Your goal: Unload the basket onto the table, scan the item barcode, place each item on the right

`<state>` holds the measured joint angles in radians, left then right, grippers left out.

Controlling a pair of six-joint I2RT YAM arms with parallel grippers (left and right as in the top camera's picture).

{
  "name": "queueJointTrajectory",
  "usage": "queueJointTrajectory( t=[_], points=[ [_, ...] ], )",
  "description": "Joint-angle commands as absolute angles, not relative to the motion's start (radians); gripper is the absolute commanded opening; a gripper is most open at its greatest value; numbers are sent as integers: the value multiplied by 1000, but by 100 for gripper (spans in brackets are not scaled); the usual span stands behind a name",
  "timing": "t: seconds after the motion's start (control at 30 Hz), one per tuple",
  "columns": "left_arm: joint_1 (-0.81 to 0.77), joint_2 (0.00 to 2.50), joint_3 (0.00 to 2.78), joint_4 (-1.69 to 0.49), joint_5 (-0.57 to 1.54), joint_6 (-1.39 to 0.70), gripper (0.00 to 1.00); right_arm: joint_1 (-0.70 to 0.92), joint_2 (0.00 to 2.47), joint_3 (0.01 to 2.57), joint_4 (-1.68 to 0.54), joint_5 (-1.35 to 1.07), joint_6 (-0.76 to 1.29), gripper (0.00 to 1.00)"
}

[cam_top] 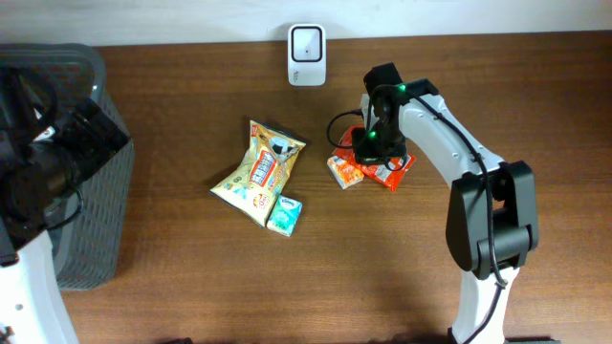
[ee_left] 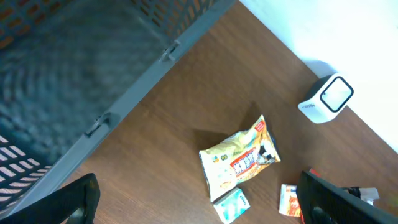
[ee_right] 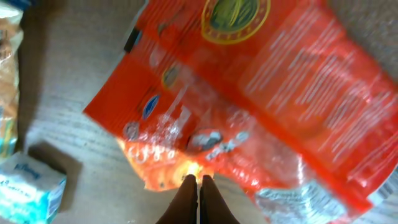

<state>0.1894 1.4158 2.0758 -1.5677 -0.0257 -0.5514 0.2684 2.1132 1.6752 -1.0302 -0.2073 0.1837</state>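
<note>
Progress: early, as far as you can judge. The orange packet (cam_top: 371,170) lies on the surface (cam_top: 172,287) right of centre in the overhead view, apparently not yet lifted. Nothing is in front of the scanner (cam_top: 306,55) at top centre.
Left to do: raise the packet, find its barcode, and turn it to the scanner window.
Right hand (ee_right: 199,182): your fingers are pressed together, tips meeting over the packet's lower edge. They are shut on nothing; the packet is not held.
Left hand (ee_left: 202,205): spread wide, holding nothing, by the grey basket (cam_top: 96,239) at frame left.
Other items: yellow snack bag (cam_top: 260,170) and teal tissue pack (cam_top: 285,215), mid-frame, untouched.
</note>
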Motion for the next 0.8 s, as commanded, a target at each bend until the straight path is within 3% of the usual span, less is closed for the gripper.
queueJointTrajectory(
  t=[0.0,0.33,0.77],
  points=[
    [195,1414,2075,-1566,-22,-564,99,275,2116,1621,-985,-175,184,5],
    [195,1414,2075,-1566,-22,-564,99,287,2135,1537,-828,-321,202,5],
    [195,1414,2075,-1566,-22,-564,99,426,2116,1554,-827,-414,190,5]
  ],
)
